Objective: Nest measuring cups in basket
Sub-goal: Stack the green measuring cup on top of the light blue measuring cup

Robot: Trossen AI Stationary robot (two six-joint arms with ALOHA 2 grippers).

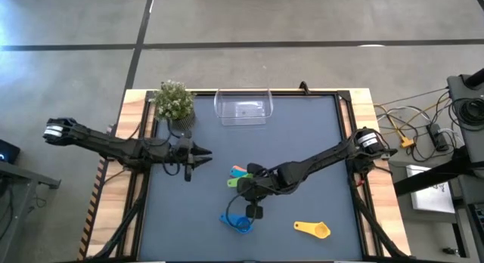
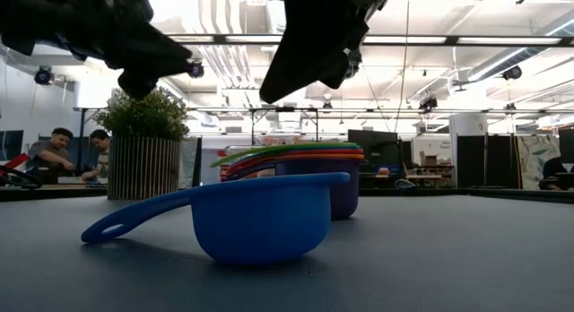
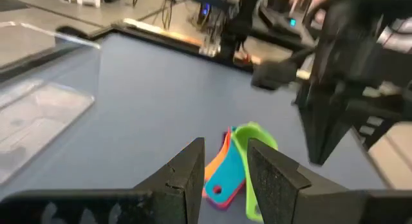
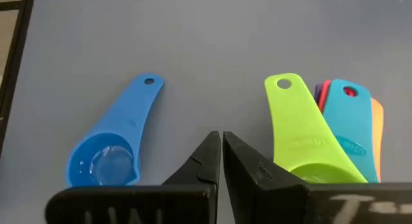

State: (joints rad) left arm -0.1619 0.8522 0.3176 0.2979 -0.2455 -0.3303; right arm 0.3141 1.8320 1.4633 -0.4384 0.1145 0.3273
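Overhead, right gripper (image 4: 221, 147) hovers, fingers pressed together, empty, between blue cup (image 4: 109, 156) and nested stack topped by green cup (image 4: 309, 137), both just beside it. Handles point away from gripper, long axes converging. Yellow cup (image 1: 314, 229) lies apart on bench. Left gripper (image 3: 222, 169) slightly spread, moving. Risk: closed fingers descending could knock stack askew or shove blue cup. Basket (image 1: 243, 108) well beyond, empty.

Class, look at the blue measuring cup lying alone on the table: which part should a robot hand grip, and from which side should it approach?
Probably the flat handle of the blue measuring cup, pinched across its width from directly above. The cup sits upright, its handle sticks out clear of the nested stack, and the bowl looks wide and rounded. The right hand, shut, hovers between the two.
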